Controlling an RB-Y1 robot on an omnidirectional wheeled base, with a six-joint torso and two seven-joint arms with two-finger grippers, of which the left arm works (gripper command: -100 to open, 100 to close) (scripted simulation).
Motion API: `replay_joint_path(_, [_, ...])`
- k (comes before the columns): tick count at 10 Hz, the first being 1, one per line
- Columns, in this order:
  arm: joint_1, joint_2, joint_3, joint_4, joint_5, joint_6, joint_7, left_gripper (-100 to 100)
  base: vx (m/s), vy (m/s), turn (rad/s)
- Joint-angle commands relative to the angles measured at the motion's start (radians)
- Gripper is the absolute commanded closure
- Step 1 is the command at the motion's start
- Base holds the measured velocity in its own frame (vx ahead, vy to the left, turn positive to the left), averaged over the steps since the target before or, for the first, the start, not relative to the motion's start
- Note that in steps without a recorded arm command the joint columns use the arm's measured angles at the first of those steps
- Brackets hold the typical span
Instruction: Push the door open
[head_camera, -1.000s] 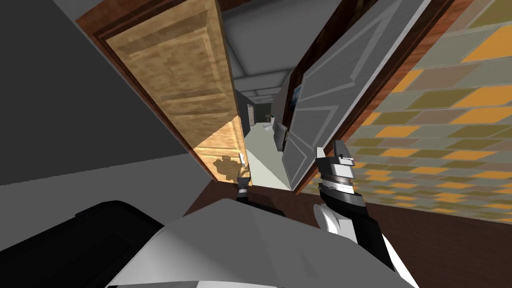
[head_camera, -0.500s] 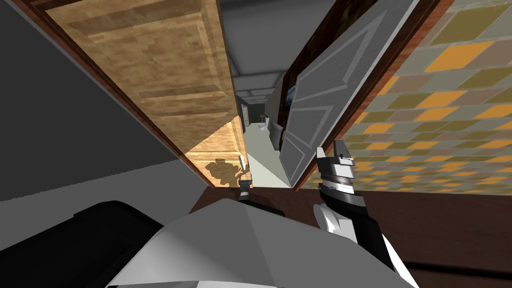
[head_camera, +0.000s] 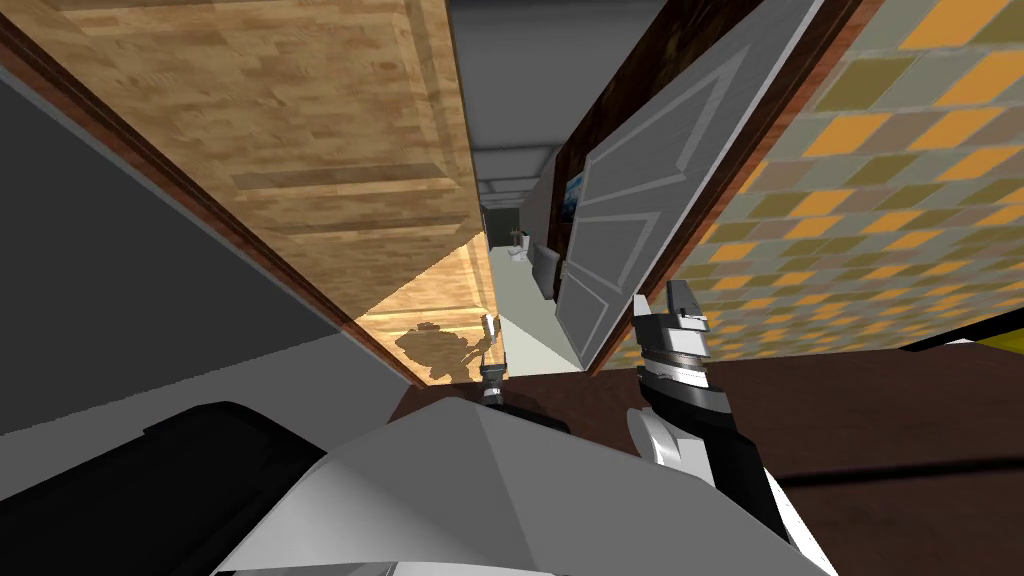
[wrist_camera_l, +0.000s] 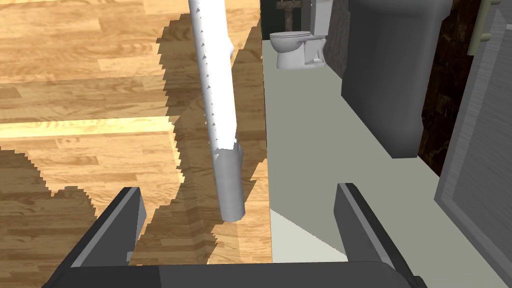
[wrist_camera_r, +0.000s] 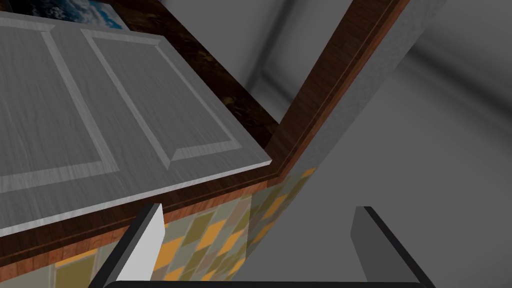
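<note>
The left tool (wrist_camera_l: 238, 192) is wide open and empty, its two fingers pointing at a white bar handle (wrist_camera_l: 216, 95) near the free edge of the wooden door (head_camera: 330, 150). The push would probably work best pressed flat on the wood beside that handle, far from the hinges, keeping the fingers from slipping past the edge into the gap. The door stands ajar on the robot's left. It is honey-coloured planking with recessed panels in a dark brown frame, with the arm's shadow on it. Past its edge lie a pale floor (wrist_camera_l: 310, 165) and a toilet (wrist_camera_l: 295, 45). The right tool (head_camera: 680, 300), open and empty, hangs near a grey panelled door (head_camera: 640, 200).
</note>
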Motion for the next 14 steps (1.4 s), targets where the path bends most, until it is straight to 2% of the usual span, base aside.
replay_joint_path(1, [-0.003, -0.013, -0.009, 0.022, 0.015, -0.006, 0.013, -100, 0.003, 0.216, -0.187])
replay_joint_path(2, [-0.006, -0.021, -0.015, 0.037, 0.023, -0.011, 0.021, -100, 0.000, 0.214, -0.204])
replay_joint_path(3, [-0.003, -0.014, -0.011, 0.028, 0.017, -0.009, 0.017, -100, -0.004, 0.094, -0.045])
replay_joint_path(4, [-0.009, 0.018, -0.007, 0.034, 0.021, -0.009, 0.025, -100, 0.127, 0.051, -0.014])
replay_joint_path(7, [-0.017, 0.037, 0.001, 0.042, 0.025, -0.007, 0.034, -100, 0.167, 0.051, -0.020])
replay_joint_path(9, [-0.023, 0.033, 0.007, 0.048, 0.028, -0.006, 0.041, -100, 0.221, 0.069, -0.019])
replay_joint_path(11, [-0.030, 0.009, 0.014, 0.054, 0.032, -0.005, 0.049, -100, 0.199, 0.062, -0.021])
replay_joint_path(12, [-0.028, 0.016, 0.012, 0.053, 0.031, -0.005, 0.047, -100, 0.082, 0.032, -0.004])
replay_joint_path(13, [-0.028, 0.016, 0.012, 0.053, 0.031, -0.005, 0.047, 100, -0.009, -0.004, 0.004])
replay_joint_path(14, [-0.028, 0.016, 0.012, 0.053, 0.031, -0.005, 0.047, 100, -0.024, -0.019, -0.025])
